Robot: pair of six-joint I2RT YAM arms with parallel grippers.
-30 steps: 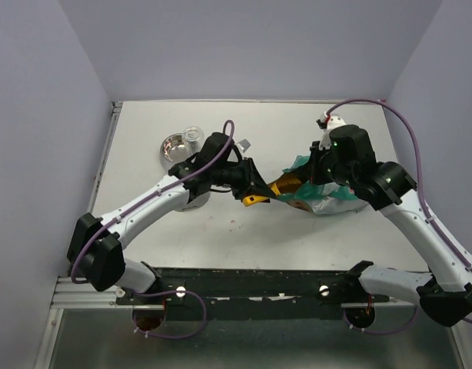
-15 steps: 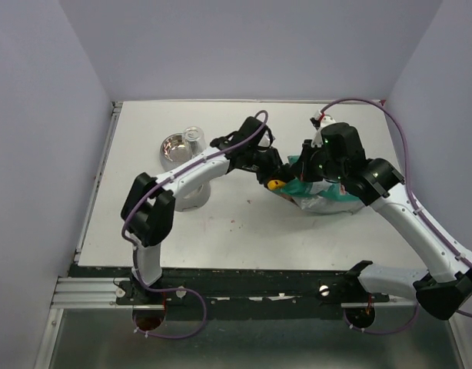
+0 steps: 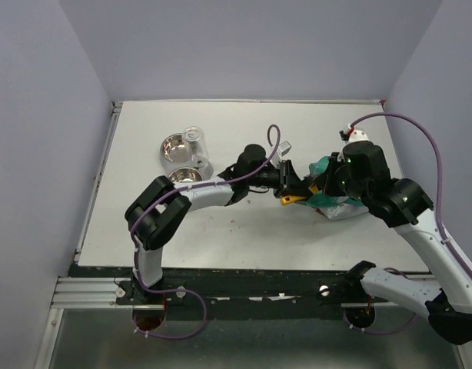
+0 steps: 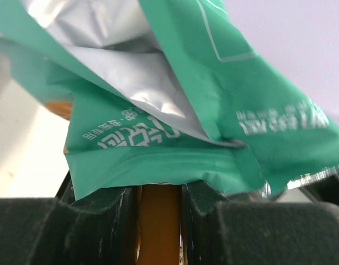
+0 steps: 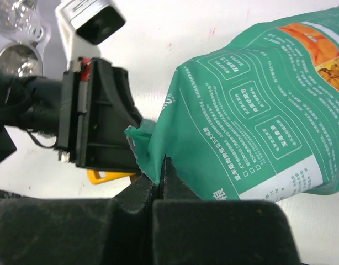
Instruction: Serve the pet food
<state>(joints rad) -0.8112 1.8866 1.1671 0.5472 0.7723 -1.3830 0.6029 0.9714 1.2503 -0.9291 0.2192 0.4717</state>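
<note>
Left fingers (image 4: 106, 218) clamp an orange scoop (image 4: 158, 221) at the open mouth of a teal bag (image 5: 241, 110). Right fingers (image 5: 213, 226) pinch the bag's edge. Kibble is hidden from view.

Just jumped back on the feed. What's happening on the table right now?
The right gripper is pinching the edge of the teal bag. The left gripper is closed on the handle of the orange scoop and is right at the bag, which hides the scoop's head. No pet food shows in any view. The metal bowls sit off to the left, away from both grippers.
</note>
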